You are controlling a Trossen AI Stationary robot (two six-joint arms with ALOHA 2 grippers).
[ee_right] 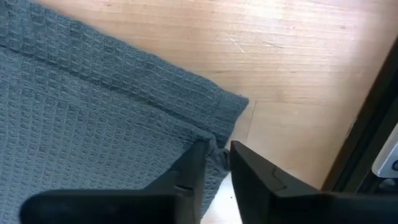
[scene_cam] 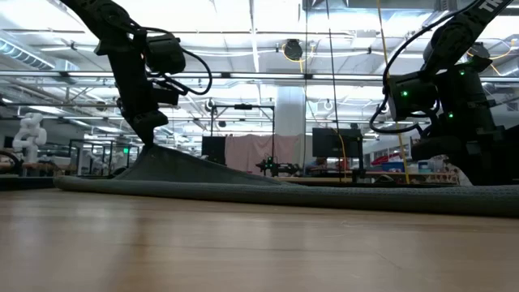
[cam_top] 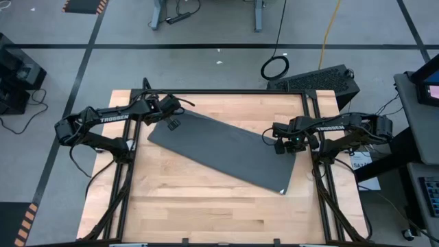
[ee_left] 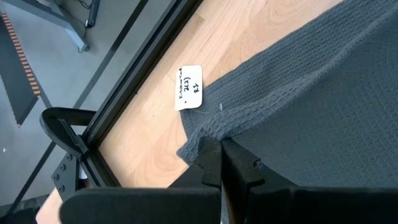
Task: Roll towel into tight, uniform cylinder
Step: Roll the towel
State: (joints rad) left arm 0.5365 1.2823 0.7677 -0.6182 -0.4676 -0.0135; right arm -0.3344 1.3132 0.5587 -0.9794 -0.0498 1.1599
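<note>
The dark grey towel (cam_top: 219,154) lies spread flat and slantwise across the wooden table, from far left to near right. My left gripper (cam_top: 171,123) is shut on its far left corner, beside the small white tag (ee_left: 189,87). In the low view that corner rises from the table as a low tent (scene_cam: 174,166). My right gripper (cam_top: 282,145) points down at the towel's far right corner (ee_right: 233,106), its fingers closed on the cloth's edge. My left gripper pinches the towel's far left corner (ee_left: 199,146) between its two fingers, slanting down from the table's left. The corner is lifted a little; the cloth slopes down from it (scene_cam: 211,172) onto the table. My right gripper pinches the towel's short edge (ee_right: 214,142) just beside the far right corner, from above with fingers pointing down. The cloth puckers up between the fingers (ee_right: 193,165). The rest of the towel lies flat on the table.
Black frame rails (cam_top: 312,137) run along the table's edges, close behind both grippers. Bare wood (cam_top: 206,213) lies near the front edge. A black box (cam_top: 319,81) stands on the floor beyond the far right corner.
</note>
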